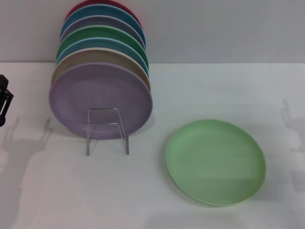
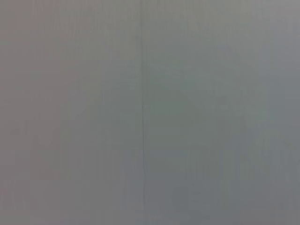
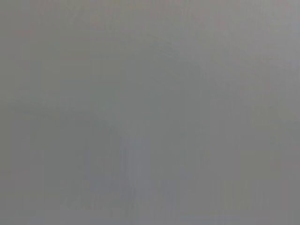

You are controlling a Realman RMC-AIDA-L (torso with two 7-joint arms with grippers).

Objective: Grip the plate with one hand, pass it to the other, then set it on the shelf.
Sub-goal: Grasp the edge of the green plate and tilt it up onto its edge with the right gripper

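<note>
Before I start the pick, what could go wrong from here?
The plate lies flat on the table, so a gripper may struggle to get under its shallow rim and could push it instead. The shelf already holds a leaning stack with the lavender plate in front; adding another may knock it. Only the left gripper shows, at the table's left edge.

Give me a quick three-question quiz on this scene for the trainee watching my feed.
1. True or false: the mint-green plate stands upright in the clear rack.
2. Which plate is frontmost in the row on the rack? A) red B) lavender C) blue
3. Fill in: the left gripper shows only at the ___ edge of the head view.

Key:
1. False; it lies flat on the white table, to the right of the rack.
2. B, the lavender plate.
3. Left; the right gripper is out of view.
</note>
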